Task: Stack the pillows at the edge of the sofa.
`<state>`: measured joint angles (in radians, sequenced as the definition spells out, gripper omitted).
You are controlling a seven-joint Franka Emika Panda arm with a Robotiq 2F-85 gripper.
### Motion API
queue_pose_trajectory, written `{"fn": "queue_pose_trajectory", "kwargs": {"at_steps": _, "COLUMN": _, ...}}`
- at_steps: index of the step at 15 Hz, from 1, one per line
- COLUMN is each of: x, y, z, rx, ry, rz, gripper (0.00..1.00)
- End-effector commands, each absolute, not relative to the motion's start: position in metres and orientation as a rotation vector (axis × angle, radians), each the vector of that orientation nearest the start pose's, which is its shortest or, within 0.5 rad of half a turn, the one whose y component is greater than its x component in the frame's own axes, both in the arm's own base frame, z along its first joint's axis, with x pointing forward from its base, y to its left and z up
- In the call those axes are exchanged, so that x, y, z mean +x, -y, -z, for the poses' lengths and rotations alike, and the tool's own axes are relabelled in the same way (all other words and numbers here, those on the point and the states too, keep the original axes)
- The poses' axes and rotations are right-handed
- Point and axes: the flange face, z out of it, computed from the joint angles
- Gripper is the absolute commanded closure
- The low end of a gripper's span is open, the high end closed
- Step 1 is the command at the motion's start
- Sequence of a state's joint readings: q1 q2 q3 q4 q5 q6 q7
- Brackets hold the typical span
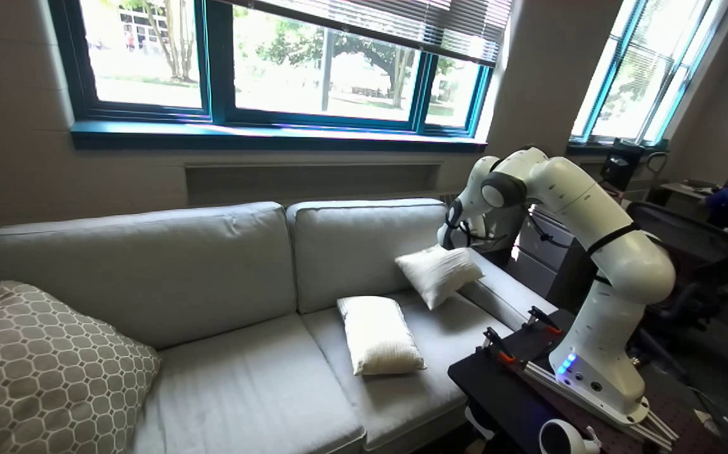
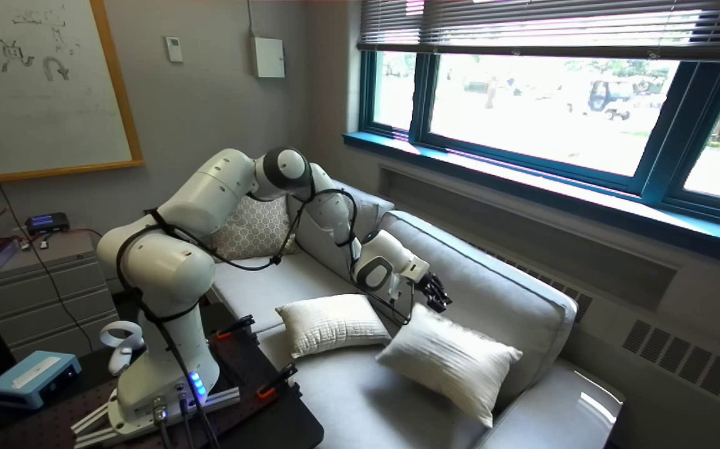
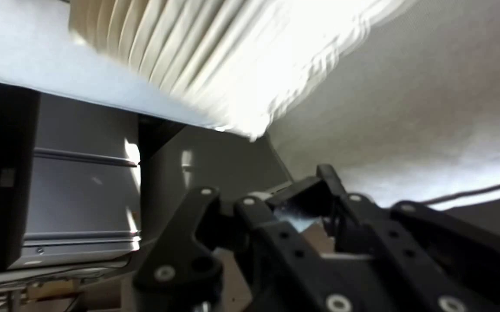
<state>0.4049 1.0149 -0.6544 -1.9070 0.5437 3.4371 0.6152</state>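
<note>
Because the black jointed gripper (image 2: 442, 302) is clenched with nothing visible inside, I would gently press down the tilted cream fabric pillow (image 2: 453, 357) near the back corner of the light grey fabric sofa (image 1: 238, 378), before fetching the flatter cream rectangular pillow (image 1: 380, 335) nearer the front edge.

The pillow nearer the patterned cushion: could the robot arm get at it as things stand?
Probably yes: nothing lies on that pillow, and its upper side looks free. The end effector is over by the other pillow, so the arm would likely swing across first.
</note>
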Motion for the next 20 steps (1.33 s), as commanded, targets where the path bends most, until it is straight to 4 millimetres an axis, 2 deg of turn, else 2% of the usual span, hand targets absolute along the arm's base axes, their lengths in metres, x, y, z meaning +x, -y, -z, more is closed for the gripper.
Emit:
{"fn": "queue_pose_trajectory", "kwargs": {"at_steps": 1, "x": 0.562, "y": 0.165, "z": -0.202, "rx": -2.553, "ry": -1.739, "rz": 1.435, "gripper": 0.97}}
{"fn": "queue_pose_trajectory", "kwargs": {"at_steps": 2, "x": 0.554, "y": 0.164, "z": -0.208, "rx": -2.518, "ry": -1.795, "rz": 1.439, "gripper": 0.96}}
{"fn": "queue_pose_trajectory", "kwargs": {"at_steps": 4, "x": 0.549, "y": 0.156, "z": -0.213, "rx": -2.523, "ry": -1.796, "rz": 1.406, "gripper": 0.96}}
{"fn": "queue_pose_trajectory", "kwargs": {"at_steps": 5, "x": 0.552, "y": 0.146, "z": -0.214, "rx": -2.541, "ry": -1.744, "rz": 1.376, "gripper": 0.96}}
{"fn": "queue_pose_trajectory", "kwargs": {"at_steps": 6, "x": 0.564, "y": 0.128, "z": -0.218, "rx": -2.587, "ry": -1.586, "rz": 1.369, "gripper": 0.96}}
{"fn": "queue_pose_trajectory", "kwargs": {"at_steps": 7, "x": 0.572, "y": 0.115, "z": -0.219, "rx": -2.6, "ry": -1.501, "rz": 1.38, "gripper": 0.71}}
{"fn": "queue_pose_trajectory", "kwargs": {"at_steps": 8, "x": 0.579, "y": 0.101, "z": -0.21, "rx": -2.636, "ry": -1.425, "rz": 1.363, "gripper": 0.71}}
{"fn": "queue_pose_trajectory", "kwargs": {"at_steps": 9, "x": 0.57, "y": 0.116, "z": -0.2, "rx": -2.616, "ry": -1.553, "rz": 1.391, "gripper": 0.67}}
{"fn": "queue_pose_trajectory", "kwargs": {"at_steps": 10, "x": 0.572, "y": 0.108, "z": -0.198, "rx": -2.616, "ry": -1.531, "rz": 1.365, "gripper": 0.84}}
{"fn": "queue_pose_trajectory", "kwargs": {"at_steps": 12, "x": 0.571, "y": 0.11, "z": -0.197, "rx": -2.621, "ry": -1.538, "rz": 1.369, "gripper": 0.7}}
{"fn": "queue_pose_trajectory", "kwargs": {"at_steps": 13, "x": 0.57, "y": 0.113, "z": -0.196, "rx": -2.625, "ry": -1.543, "rz": 1.374, "gripper": 0.42}}
{"fn": "queue_pose_trajectory", "kwargs": {"at_steps": 15, "x": 0.579, "y": 0.108, "z": -0.183, "rx": -2.644, "ry": -1.531, "rz": 1.314, "gripper": 0.42}}
{"fn": "queue_pose_trajectory", "kwargs": {"at_steps": 17, "x": 0.591, "y": 0.098, "z": -0.173, "rx": -2.625, "ry": -1.51, "rz": 1.225, "gripper": 0.29}}
{"fn": "queue_pose_trajectory", "kwargs": {"at_steps": 20, "x": 0.617, "y": 0.09, "z": -0.153, "rx": -2.604, "ry": -1.43, "rz": 1.065, "gripper": 0.04}}
